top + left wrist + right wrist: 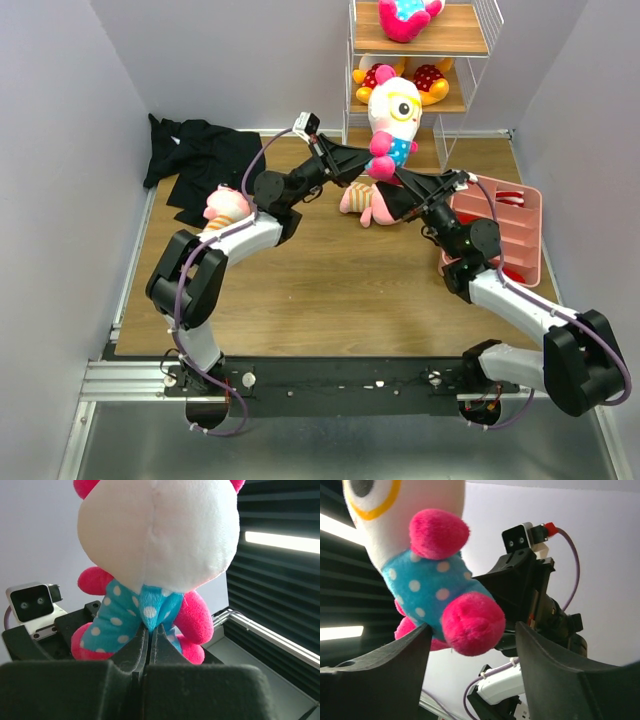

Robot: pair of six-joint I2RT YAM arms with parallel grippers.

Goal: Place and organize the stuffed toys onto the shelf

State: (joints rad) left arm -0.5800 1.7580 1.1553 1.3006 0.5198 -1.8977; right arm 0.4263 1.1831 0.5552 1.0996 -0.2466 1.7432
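My left gripper (pixel 366 163) (pixel 149 629) is shut on the blue dotted dress of a white-and-magenta stuffed toy (pixel 392 118) (pixel 155 535) and holds it upright in the air in front of the shelf (pixel 465 32). My right gripper (pixel 392 190) (pixel 472 628) is open just below the toy (pixel 425 585), one finger on each side of its magenta foot. Another white-and-magenta toy (pixel 405 15) lies on the top board. Two yellow toys (pixel 375 76) (pixel 433 82) sit on the middle board. One pink striped toy (pixel 225 206) lies by the left arm, another (pixel 360 203) under the grippers.
A pink compartment tray (pixel 515 235) lies at the right of the table beside the right arm. A black cloth (pixel 200 155) lies at the back left. Grey walls close in both sides.
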